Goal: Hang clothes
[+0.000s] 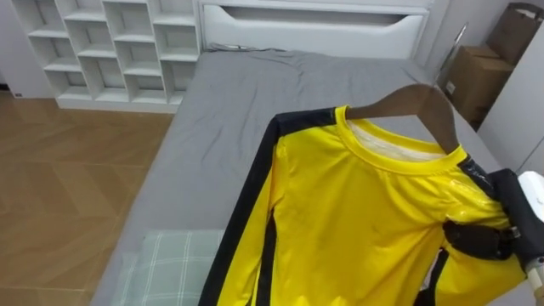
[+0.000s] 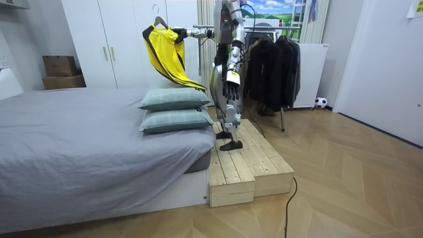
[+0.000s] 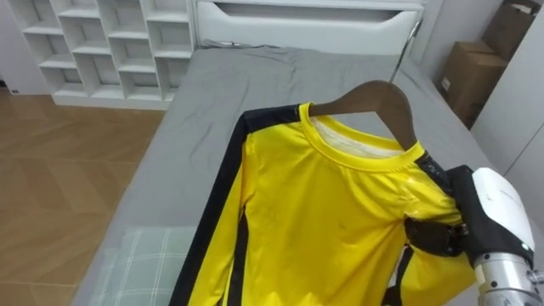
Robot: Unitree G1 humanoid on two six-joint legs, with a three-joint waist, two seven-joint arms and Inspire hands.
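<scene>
Right hand (image 3: 435,239), arm outstretched over the bed (image 3: 255,85), clamps the yellow shirt (image 3: 323,204) on its hanger (image 3: 375,93).

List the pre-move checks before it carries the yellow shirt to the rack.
1. Seating of yellow black-trimmed long-sleeved shirt on brown wooden hanger: ok, collar sits round its neck.
2. Right hand grip: ok, fingers curled on the shirt's shoulder; hanger caught beneath the cloth: cannot tell.
3. Metal hook free: ok, sticks up bare.
4. Shirt hem clear of upper green pillow: cannot tell, hangs very close.
5. Free rail space on rack of dark garments behind the robot: cannot tell.
6. Left hand free: ok, hangs at its side.
</scene>
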